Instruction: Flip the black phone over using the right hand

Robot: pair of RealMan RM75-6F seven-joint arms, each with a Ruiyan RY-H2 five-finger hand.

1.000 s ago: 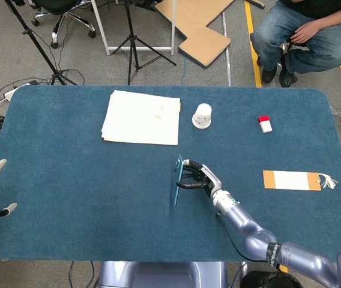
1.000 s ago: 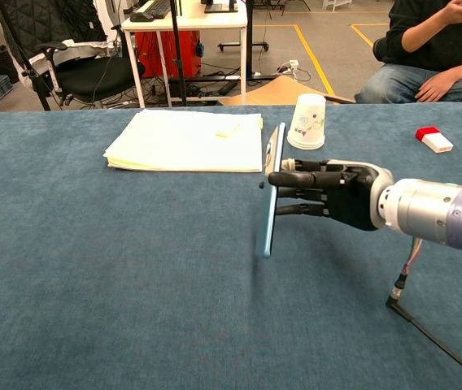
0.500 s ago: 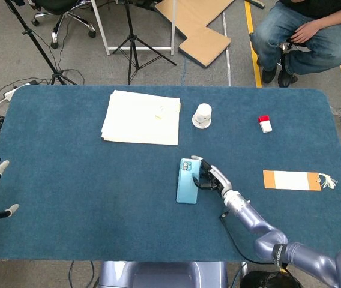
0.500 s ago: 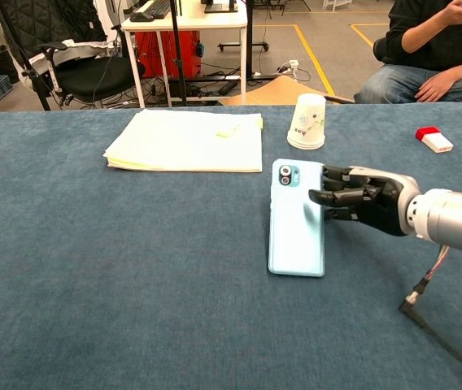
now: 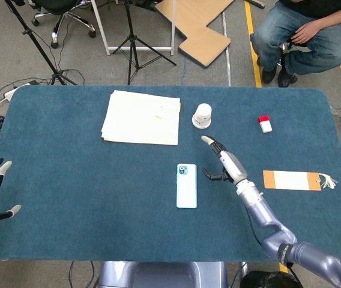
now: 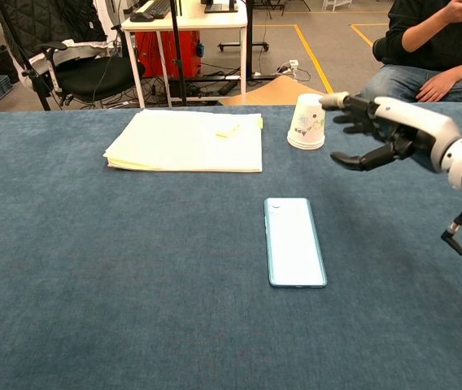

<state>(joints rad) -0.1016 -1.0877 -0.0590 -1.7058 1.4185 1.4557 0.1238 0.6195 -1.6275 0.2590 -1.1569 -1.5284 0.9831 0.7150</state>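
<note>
The phone (image 5: 187, 185) lies flat on the table (image 5: 68, 180). The right hand (image 5: 224, 164) is up in the air beside it, fingers (image 6: 353, 159) spread wide, holding nothing.

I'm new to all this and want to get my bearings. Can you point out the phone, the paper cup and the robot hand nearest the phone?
phone (image 6: 295, 241): chest view, middle of its light blue upper face.
paper cup (image 6: 307, 121): chest view, its printed side wall.
right robot hand (image 6: 381, 128): chest view, middle of the open hand.
</note>
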